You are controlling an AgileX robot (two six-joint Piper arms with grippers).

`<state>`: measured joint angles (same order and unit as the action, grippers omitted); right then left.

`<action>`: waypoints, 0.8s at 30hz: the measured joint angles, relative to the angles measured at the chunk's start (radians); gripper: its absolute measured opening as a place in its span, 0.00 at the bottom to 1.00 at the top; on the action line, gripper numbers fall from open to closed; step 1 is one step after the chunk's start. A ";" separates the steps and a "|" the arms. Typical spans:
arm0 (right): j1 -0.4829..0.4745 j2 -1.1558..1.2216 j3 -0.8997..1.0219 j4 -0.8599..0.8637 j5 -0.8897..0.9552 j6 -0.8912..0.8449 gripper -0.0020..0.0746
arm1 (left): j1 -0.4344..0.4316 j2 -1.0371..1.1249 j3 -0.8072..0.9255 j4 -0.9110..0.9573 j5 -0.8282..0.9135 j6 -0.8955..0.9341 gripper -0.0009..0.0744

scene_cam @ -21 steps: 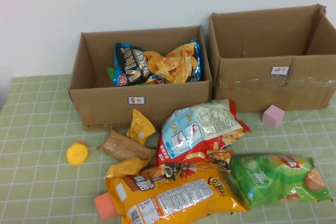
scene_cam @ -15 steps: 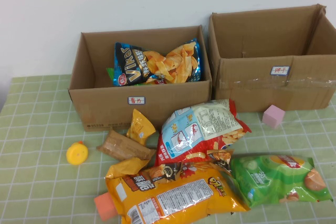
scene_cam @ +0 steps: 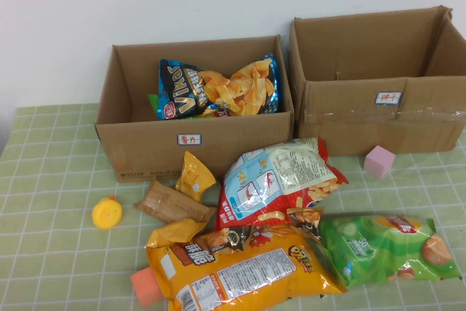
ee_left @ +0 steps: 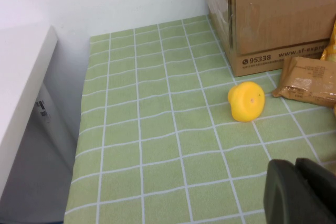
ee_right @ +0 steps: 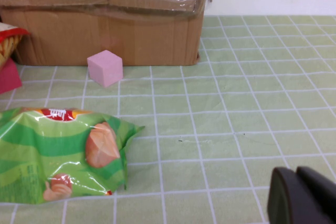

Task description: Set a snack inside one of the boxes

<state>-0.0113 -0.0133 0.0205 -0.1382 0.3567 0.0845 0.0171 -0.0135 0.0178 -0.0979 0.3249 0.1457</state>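
Observation:
Two open cardboard boxes stand at the back: the left box (scene_cam: pixel 145 147) holds a blue-and-yellow chip bag (scene_cam: pixel 218 89); the right box (scene_cam: pixel 349 118) looks empty. In front lie a red-and-white snack bag (scene_cam: pixel 273 180), an orange bag (scene_cam: pixel 240 267), a green bag (scene_cam: pixel 382 249), a small yellow packet (scene_cam: pixel 194 176) and a brown packet (scene_cam: pixel 171 203). Neither arm shows in the high view. My left gripper (ee_left: pixel 296 195) is shut and empty, well above the table near the yellow toy (ee_left: pixel 245 100). My right gripper (ee_right: pixel 299 195) is shut and empty, right of the green bag (ee_right: pixel 58 153).
A yellow toy (scene_cam: pixel 107 213) lies left of the snacks, a pink cube (scene_cam: pixel 379 161) in front of the right box, an orange block (scene_cam: pixel 145 285) at the near edge. A white wall stands behind the boxes. The table's left edge (ee_left: pixel 79 145) drops beside a white surface.

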 joint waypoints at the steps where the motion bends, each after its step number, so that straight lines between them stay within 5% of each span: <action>1: 0.000 0.000 0.000 0.000 0.000 0.000 0.02 | 0.000 0.000 0.000 0.000 0.000 0.000 0.01; 18: 0.000 0.000 0.000 0.000 0.000 0.000 0.02 | 0.000 0.000 0.000 -0.001 -0.012 0.018 0.01; 24: 0.000 0.000 0.000 0.000 0.000 0.000 0.02 | 0.000 0.000 0.003 -0.228 -0.100 -0.001 0.01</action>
<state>-0.0113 -0.0133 0.0205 -0.1382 0.3567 0.0845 0.0171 -0.0135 0.0211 -0.3262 0.2248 0.1451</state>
